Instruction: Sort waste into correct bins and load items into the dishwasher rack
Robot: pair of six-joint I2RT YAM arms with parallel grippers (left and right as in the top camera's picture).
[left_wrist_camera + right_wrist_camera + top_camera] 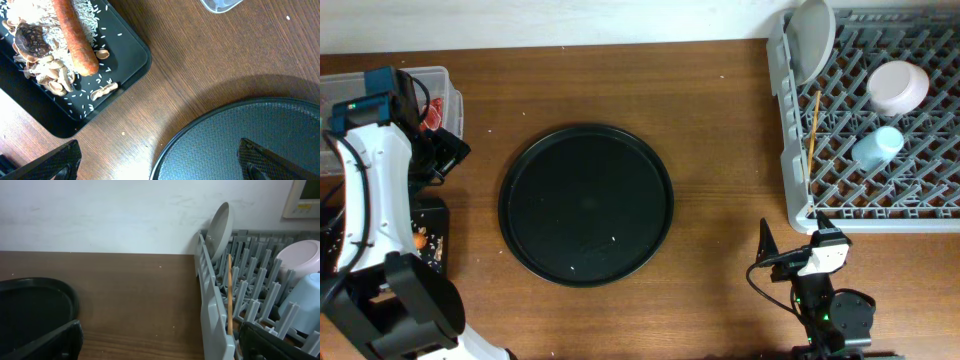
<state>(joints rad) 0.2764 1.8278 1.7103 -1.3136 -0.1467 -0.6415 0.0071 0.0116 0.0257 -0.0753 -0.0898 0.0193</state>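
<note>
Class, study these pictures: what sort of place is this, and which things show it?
Probably a mock dish-clearing station: on a wooden table stand a grey dishwasher rack holding a plate, bowl and cup, and a black bin of food scraps.

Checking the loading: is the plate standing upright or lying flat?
Upright: the plate stands on edge, slightly tilted, in a corner of the dishwasher rack.

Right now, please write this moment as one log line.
rack: plate, bowl, cup, chopsticks; black bin: carrot, rice; left pincer: open; right pincer: open
</note>
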